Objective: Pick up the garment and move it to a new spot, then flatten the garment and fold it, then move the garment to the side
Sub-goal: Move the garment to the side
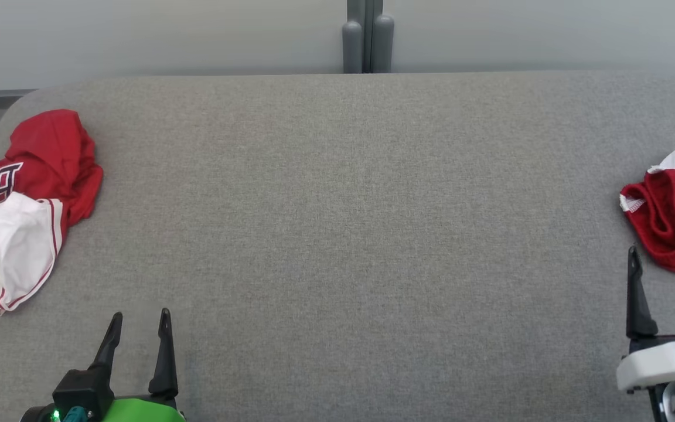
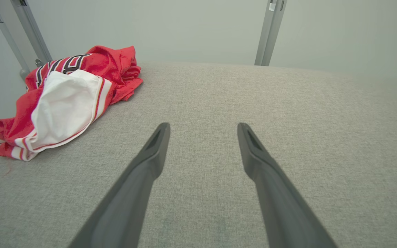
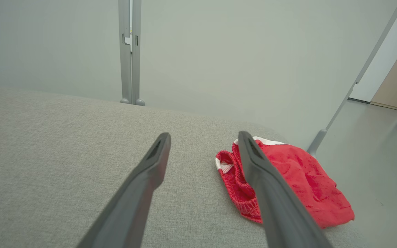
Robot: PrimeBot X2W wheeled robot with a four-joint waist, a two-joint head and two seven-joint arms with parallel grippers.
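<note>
The head view looks steeply down on the worktop; both wrist views sit low, facing its far edge. Head and left wrist views share the garment at its left edge.

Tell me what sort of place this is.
Probably a robot test bay for folding clothes: a gray cloth-covered table, pale partition panels on metal posts, and a crumpled red jersey.

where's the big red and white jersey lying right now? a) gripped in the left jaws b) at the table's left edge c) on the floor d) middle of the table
b: the jersey lies crumpled at the left edge of the grey table, with nothing gripping it.
</note>
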